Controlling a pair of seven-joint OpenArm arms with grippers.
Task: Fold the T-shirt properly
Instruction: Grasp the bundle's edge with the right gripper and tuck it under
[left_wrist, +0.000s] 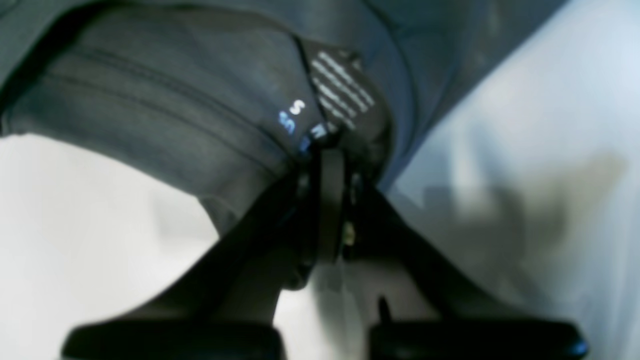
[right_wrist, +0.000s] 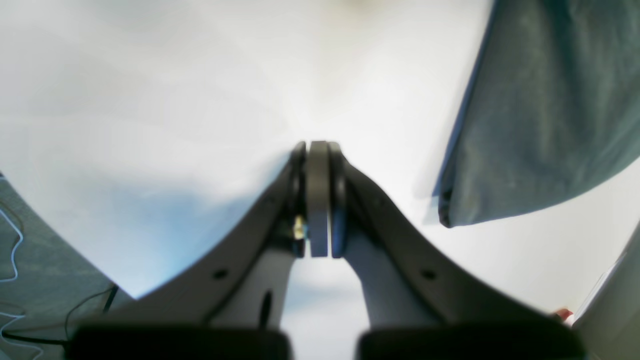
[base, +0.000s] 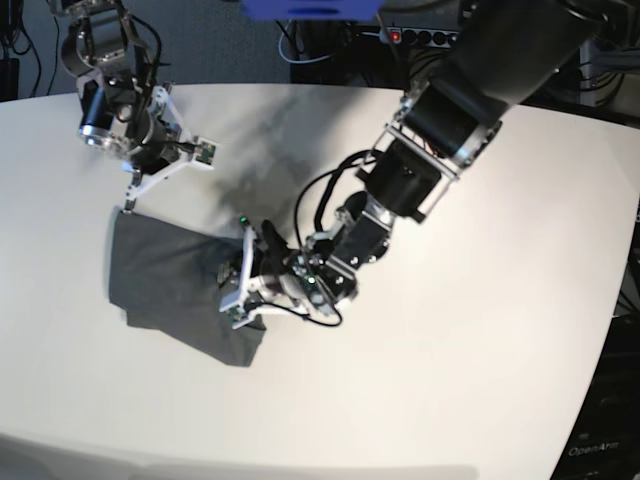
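Your left gripper (left_wrist: 327, 150) is clamped on the T-shirt (base: 170, 285) at the collar, right by the printed label (left_wrist: 340, 90) — the jaws sit together with cloth pinched between them. The shirt lies partly folded on the white table (base: 480, 330), a dark grey block at lower left of the base view. Your right gripper (right_wrist: 318, 150) is pressed together on nothing, its tip just beside the shirt's upper left corner in the base view; whether it touches the cloth there, I cannot tell.

To do this fold well, I'd carry the pinched collar low and flat so the thin fabric doesn't bunch, and lay it square to the straight edge seen at right in the right wrist view.

The shirt lies well inside the table's rim — with bare table on every side, especially toward the lower right.
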